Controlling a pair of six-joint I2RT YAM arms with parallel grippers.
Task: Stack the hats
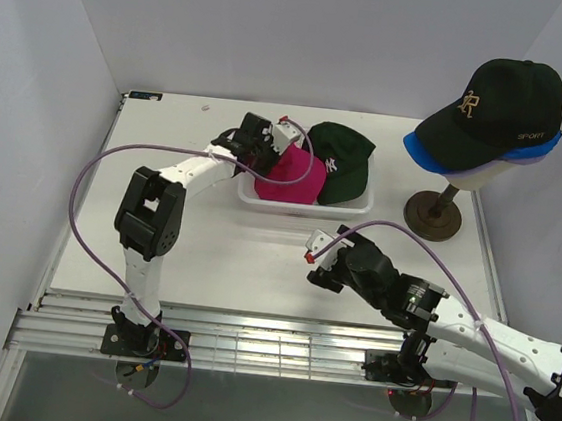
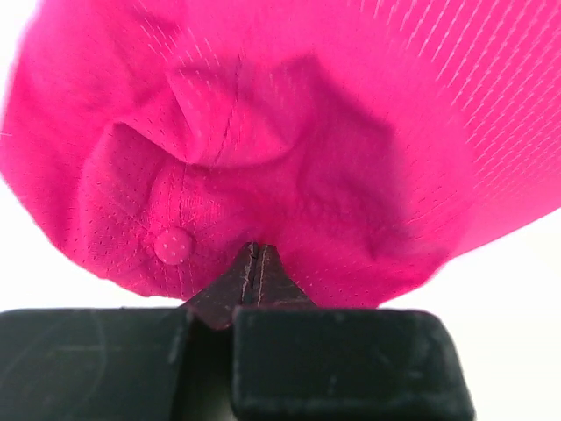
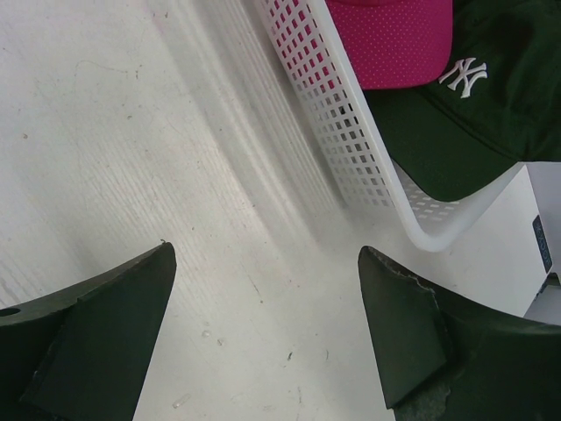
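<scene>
White table, pale walls

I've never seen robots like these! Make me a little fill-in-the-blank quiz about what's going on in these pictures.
1. The cap pinched by the left gripper is coloured ____.
2. The dark green cap in the basket bears the white letters ____.
3. On the mannequin head, the cap on top is coloured ____.
4. The right gripper hangs over the table with its jaws ____.

Missing words: magenta; NY; black; open.
</scene>
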